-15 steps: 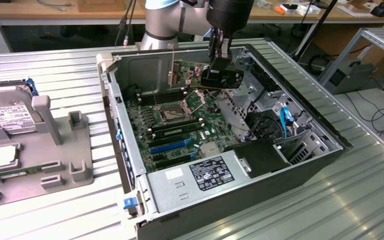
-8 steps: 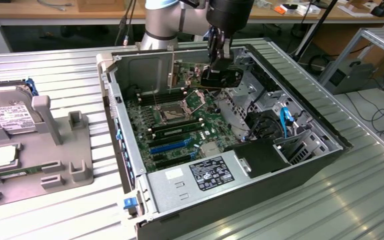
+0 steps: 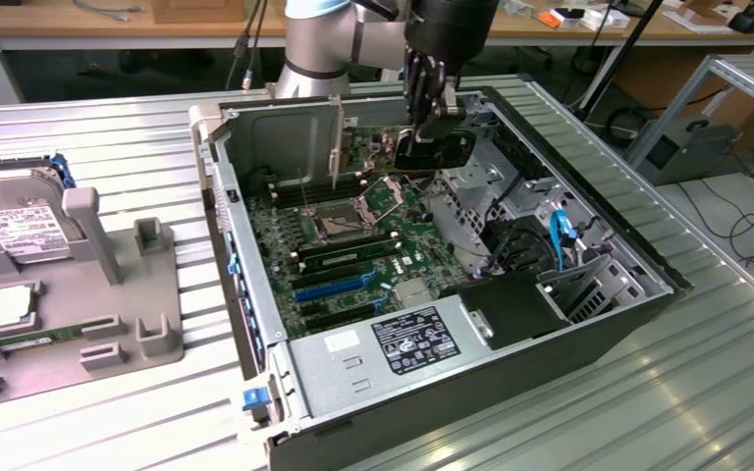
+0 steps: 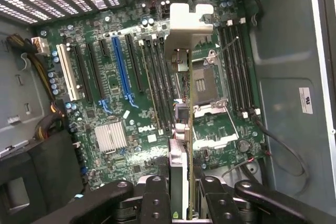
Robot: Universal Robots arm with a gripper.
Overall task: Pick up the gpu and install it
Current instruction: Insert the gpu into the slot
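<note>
Exterior view: ribbed metal table [image 3: 691, 392] nearest, open computer case [image 3: 391, 412] standing on it (motherboard [image 3: 350, 235] exposed), wooden benches [image 3: 89, 25] behind. Near the case's far wall, the gripper [image 3: 426, 147] clamps the gpu [image 4: 181, 114] edge-on over the motherboard.

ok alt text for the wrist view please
The pincer grips the gpu edge-on, silver bracket at the far end, above a green motherboard inside an open case. Beneath it lie memory slots and an open processor socket, with a blue slot off to one side.
</note>
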